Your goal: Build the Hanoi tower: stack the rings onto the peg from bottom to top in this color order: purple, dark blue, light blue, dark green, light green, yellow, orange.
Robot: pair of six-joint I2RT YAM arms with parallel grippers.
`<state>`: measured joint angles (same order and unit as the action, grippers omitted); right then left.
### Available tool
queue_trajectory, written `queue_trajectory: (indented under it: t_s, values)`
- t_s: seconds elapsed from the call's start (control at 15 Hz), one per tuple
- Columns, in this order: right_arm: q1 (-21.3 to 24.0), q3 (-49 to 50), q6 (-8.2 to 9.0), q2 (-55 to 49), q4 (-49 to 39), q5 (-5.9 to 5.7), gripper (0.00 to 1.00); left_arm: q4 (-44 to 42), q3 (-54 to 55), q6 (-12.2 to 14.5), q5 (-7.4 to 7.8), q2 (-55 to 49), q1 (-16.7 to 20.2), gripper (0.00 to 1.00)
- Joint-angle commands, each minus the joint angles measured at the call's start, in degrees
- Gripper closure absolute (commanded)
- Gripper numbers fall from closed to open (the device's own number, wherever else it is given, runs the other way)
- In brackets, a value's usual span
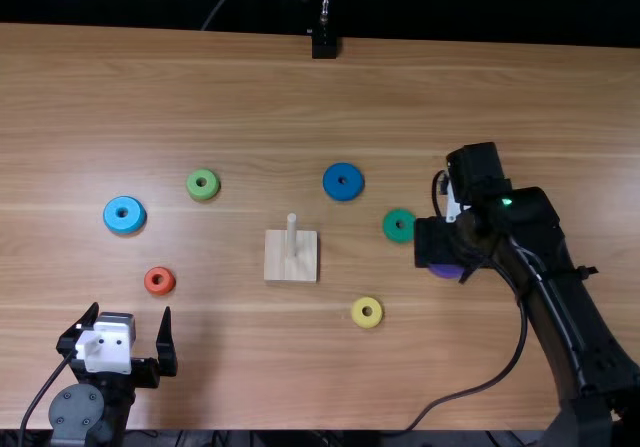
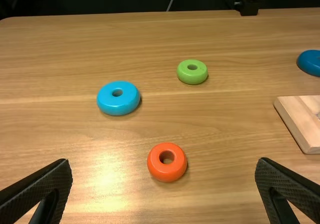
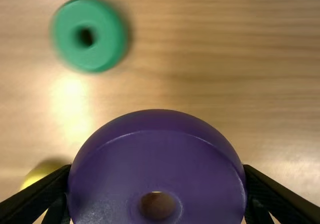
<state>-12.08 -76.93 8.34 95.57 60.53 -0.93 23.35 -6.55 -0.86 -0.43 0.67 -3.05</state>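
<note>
My right gripper (image 1: 455, 267) holds the purple ring (image 1: 446, 270) at the right of the table, partly hidden beneath the arm. In the right wrist view the purple ring (image 3: 157, 169) sits between the fingers of the right gripper (image 3: 157, 184), which touch both its sides. The left gripper (image 1: 125, 342) stands open near the front left, and in its wrist view the left gripper (image 2: 165, 176) has the orange ring (image 2: 167, 162) beyond its empty gap. The bare peg (image 1: 291, 235) rises from the wooden base (image 1: 291, 269) at the middle.
Loose on the table (image 1: 250, 367) lie the light blue ring (image 1: 124, 215), light green ring (image 1: 203, 184), dark blue ring (image 1: 343, 181), dark green ring (image 1: 399, 225) and yellow ring (image 1: 367, 312). The dark green and yellow ones are nearest the right gripper.
</note>
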Motion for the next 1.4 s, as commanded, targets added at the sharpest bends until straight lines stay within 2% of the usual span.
queue_trajectory:
  t_s: [0.0, 0.27, 0.53, 1.07, 1.33]
  values:
    - [-3.22, -4.99, -0.22, -2.41, 1.76, 2.41, 1.00, 2.59, 6.55, 0.23, -0.31, -0.67, -0.47, 0.00]
    - [-12.88, -15.45, -0.11, -1.88, 7.98, 2.41, 1.00, 2.59, 6.55, 0.13, -0.31, -0.67, -0.55, 0.00]
    - [-19.92, -25.12, -0.32, 2.87, 10.09, 2.41, 1.00, 2.59, 6.55, 0.13, -0.31, -0.67, -0.47, 0.00]
    - [-26.86, -37.24, 0.31, 12.18, 10.30, 2.41, 1.00, 2.59, 6.55, 0.23, -0.31, -0.67, -0.47, 0.00]
    - [-28.79, -42.43, 0.52, 16.67, 14.20, 2.41, 1.00, 2.59, 6.55, 0.13, -0.31, -0.67, -0.55, 0.00]
